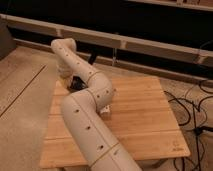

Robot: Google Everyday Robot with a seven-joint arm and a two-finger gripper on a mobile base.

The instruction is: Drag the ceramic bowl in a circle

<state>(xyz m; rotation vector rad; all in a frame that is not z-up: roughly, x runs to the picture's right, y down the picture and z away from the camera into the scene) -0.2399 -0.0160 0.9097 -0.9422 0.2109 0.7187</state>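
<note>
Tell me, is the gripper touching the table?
Cannot tell. In the camera view the gripper sits over the table, near its far corner, underside hidden by the arm.

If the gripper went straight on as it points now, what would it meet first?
Probably the wooden table near its far-left corner; the gripper points down there, though depth is unclear.

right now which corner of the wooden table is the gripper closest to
The far left corner: the gripper sits just inside it, at the end of the white arm. The other three corners are all much farther off.
</note>
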